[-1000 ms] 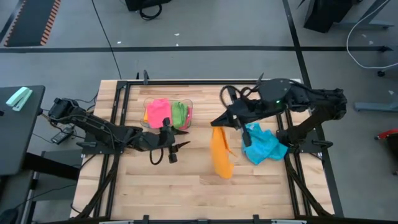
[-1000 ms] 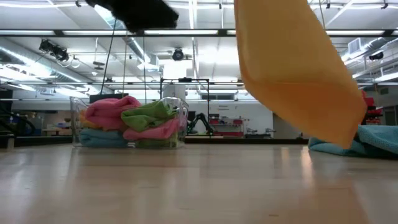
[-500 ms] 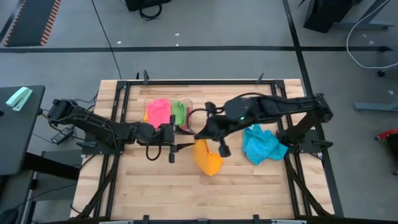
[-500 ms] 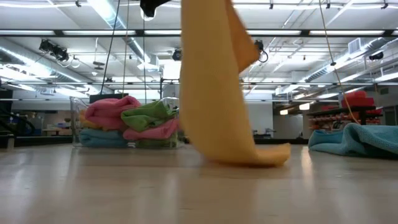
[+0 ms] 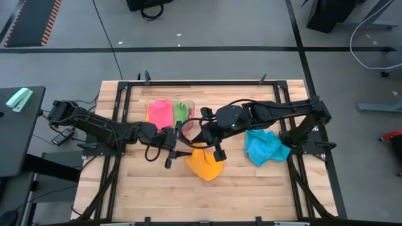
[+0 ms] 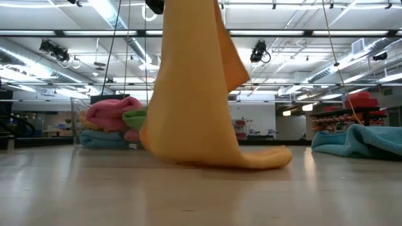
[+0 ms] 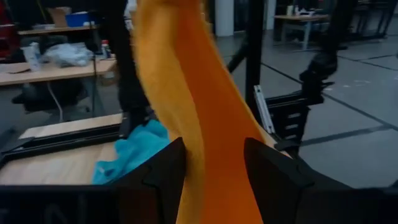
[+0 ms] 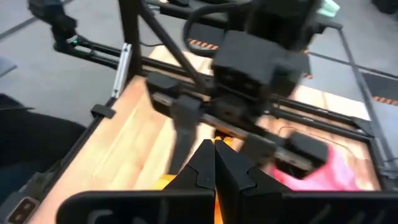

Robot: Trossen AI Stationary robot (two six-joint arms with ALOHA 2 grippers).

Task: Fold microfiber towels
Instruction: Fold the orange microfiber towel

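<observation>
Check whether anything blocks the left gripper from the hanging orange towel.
Nothing visible does. The orange-yellow microfiber towel already hangs between the open fingers of the left gripper, while the right gripper holds it up, shut on its top edge.

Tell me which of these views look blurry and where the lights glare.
Right wrist view: the left gripper is smeared by motion. Left wrist view: the orange towel is soft and close, the room behind hazy. Low view: ceiling lights glare brightly. High view: evenly lit, sharp.
</observation>
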